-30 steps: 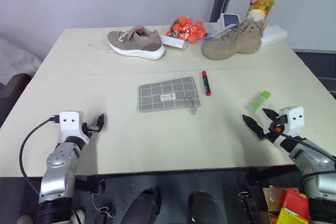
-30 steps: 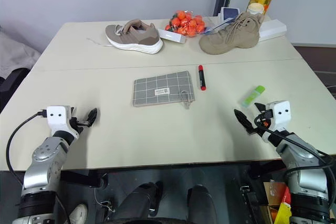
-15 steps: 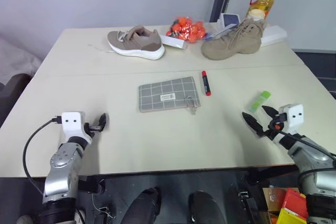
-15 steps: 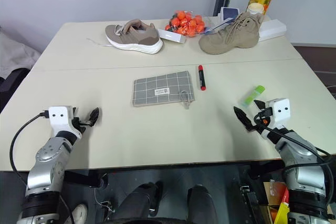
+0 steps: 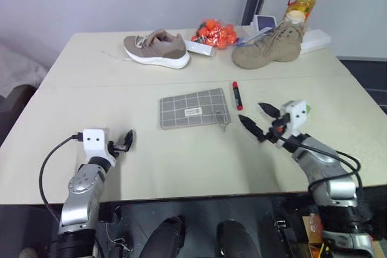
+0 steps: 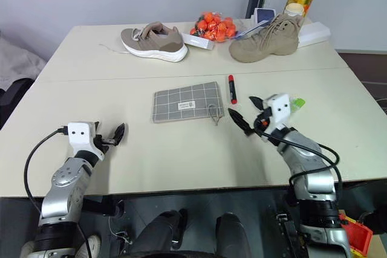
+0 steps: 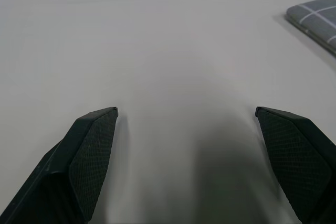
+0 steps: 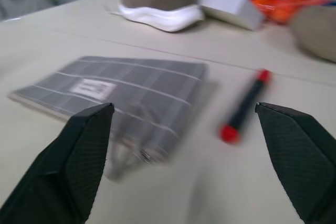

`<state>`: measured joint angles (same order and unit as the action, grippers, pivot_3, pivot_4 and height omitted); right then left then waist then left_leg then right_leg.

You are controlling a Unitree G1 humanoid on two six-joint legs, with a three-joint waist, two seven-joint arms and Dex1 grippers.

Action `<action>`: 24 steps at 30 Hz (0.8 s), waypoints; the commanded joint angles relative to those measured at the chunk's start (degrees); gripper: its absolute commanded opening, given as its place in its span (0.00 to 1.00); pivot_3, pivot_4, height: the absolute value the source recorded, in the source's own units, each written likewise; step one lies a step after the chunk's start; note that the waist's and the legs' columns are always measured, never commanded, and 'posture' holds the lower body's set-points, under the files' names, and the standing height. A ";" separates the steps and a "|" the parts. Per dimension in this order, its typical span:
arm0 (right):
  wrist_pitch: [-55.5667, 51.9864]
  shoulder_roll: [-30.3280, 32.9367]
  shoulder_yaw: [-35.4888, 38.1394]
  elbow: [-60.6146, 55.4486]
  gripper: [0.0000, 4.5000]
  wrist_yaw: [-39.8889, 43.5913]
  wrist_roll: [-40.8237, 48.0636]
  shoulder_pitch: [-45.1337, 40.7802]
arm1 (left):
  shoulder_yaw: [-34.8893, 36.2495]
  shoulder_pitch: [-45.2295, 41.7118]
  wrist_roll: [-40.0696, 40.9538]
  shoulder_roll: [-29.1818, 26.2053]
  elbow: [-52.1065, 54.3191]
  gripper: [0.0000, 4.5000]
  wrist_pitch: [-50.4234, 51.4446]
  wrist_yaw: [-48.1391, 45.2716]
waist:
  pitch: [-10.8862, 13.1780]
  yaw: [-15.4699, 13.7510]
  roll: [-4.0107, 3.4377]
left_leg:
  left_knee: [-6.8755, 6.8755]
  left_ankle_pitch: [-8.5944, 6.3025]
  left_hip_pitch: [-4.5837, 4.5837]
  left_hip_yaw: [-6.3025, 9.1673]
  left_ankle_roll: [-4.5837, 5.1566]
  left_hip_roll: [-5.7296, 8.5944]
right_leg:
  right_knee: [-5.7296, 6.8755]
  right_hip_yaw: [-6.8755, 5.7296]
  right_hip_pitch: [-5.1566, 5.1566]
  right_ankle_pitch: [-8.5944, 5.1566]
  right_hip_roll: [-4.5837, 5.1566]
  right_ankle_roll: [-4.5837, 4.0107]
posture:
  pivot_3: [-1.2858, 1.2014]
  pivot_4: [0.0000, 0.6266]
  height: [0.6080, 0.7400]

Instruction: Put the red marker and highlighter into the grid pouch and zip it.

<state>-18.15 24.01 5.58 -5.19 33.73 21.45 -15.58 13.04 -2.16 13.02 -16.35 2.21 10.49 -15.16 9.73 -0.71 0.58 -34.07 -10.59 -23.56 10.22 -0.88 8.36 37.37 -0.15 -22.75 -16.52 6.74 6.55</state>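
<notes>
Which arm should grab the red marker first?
Right. The right gripper, open, is just beside the red marker and the grid pouch. The left gripper, also open, is well off on the pouch's far side from the marker.

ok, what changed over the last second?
The right gripper swung in from the table's right edge toward the middle and now hovers, jaws open and empty, just right of the grid pouch and below the red marker. Its arm now hides most of the highlighter. The left gripper edged slightly inward, jaws open. Pouch, marker and highlighter stayed put; nothing was grasped.
</notes>
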 commanded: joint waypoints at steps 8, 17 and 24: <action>-1.38 -8.11 -10.72 9.00 0.01 -7.72 -10.67 -11.71 | -1.71 -1.11 -2.56 -3.10 -0.77 1.00 -2.93 -3.12 | 0.00 0.31 -0.01 | 0.05 0.00 0.00 0.01 0.00 0.00 | 0.01 0.00 -0.06 0.02 -0.05 0.01 | 0.52 0.24 1.00; -9.88 -13.87 -10.60 20.68 0.01 -14.15 -13.34 -17.81 | -2.96 -2.73 -6.76 -7.75 -3.71 1.00 -7.73 -5.05 | 0.00 0.28 0.00 | 0.08 0.01 0.00 0.01 -0.01 0.00 | 0.03 0.01 -0.25 0.04 -0.08 -0.02 | 0.52 0.24 1.00; -10.09 -15.24 -11.39 21.27 0.01 -13.90 -14.36 -17.81 | -10.20 -12.75 -16.03 -13.94 -17.94 1.00 -24.09 -9.12 | -0.02 0.27 -0.01 | 0.08 0.04 0.03 0.04 -0.06 0.00 | 0.11 0.02 -0.37 0.10 -0.19 -0.09 | 0.52 0.24 1.00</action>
<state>-27.77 9.52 -5.24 15.83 19.51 7.43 -33.17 4.21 -13.24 -1.19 -29.33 -13.96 -9.03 -23.52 9.71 -0.44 0.56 -33.99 -10.55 -23.52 10.25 -0.94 8.35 37.47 -0.12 -23.11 -16.39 6.54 6.49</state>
